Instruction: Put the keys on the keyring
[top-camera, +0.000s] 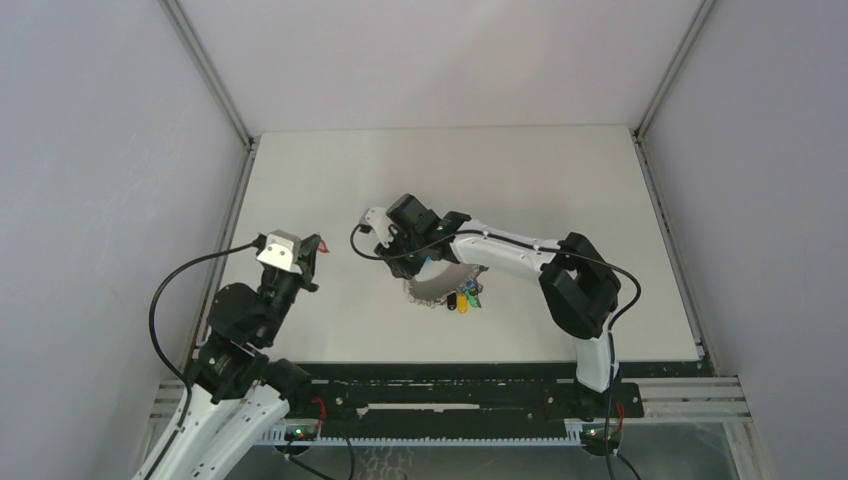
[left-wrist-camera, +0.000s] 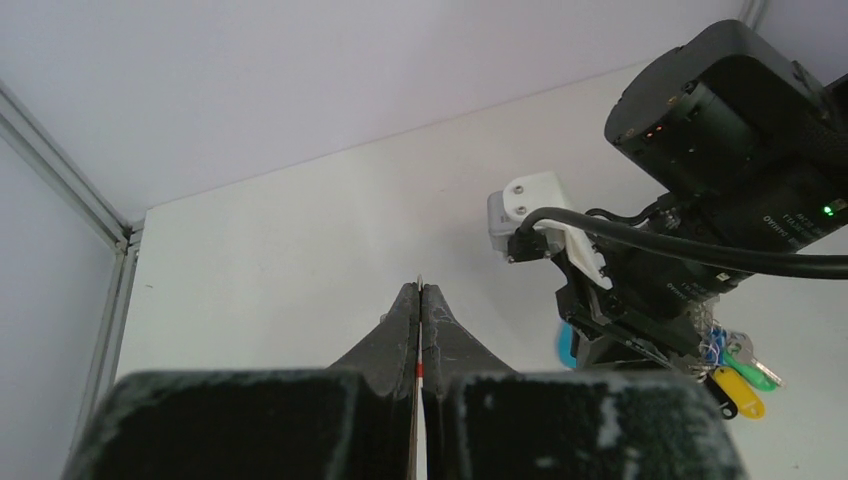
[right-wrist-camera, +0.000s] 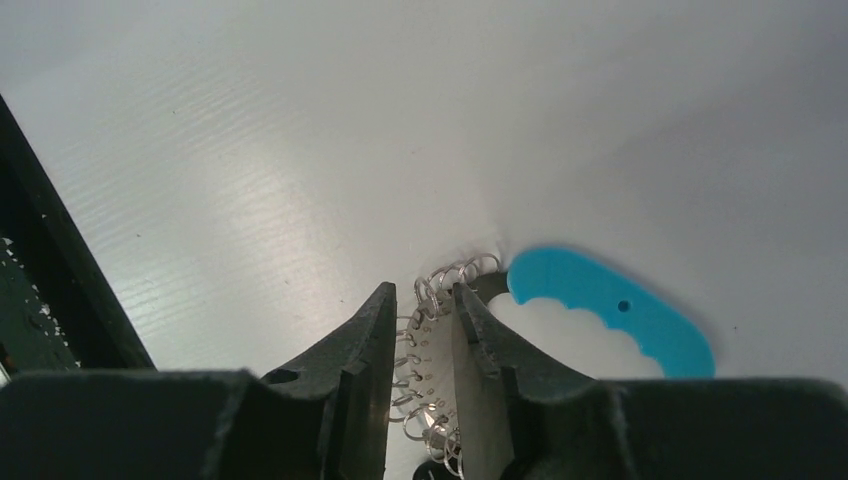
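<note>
The left gripper (left-wrist-camera: 421, 292), raised on its folded arm, was closed on what seemed the red-tagged key (left-wrist-camera: 418, 368). The right gripper (right-wrist-camera: 423, 295), bent down, stood slightly open astride the keyring's (right-wrist-camera: 600, 300) mesh.

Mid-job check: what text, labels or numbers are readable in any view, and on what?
None legible.
White lettering on the right arm's black wrist housing: upside down, too blurred to read.
Coloured key tags and the keyring: no print visible.
</note>
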